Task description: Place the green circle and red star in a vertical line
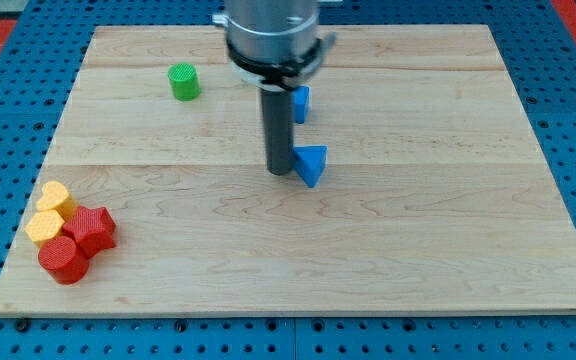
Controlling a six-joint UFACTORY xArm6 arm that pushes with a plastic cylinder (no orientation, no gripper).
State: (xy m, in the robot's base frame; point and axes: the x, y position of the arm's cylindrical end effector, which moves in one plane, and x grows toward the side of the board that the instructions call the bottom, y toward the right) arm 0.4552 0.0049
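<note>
No claw is fitted. My tip (281,172) touches the blue triangle (311,164) at its 9 o'clock. The red star (92,229), wedged among the yellow blocks (48,214), could drag them along.

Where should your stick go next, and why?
Probably towards the view's lower left. My tip sits beside the blue triangle, far from both task blocks. The red star is in the lower-left cluster, below and left of the green circle, so it needs nudging right.
</note>
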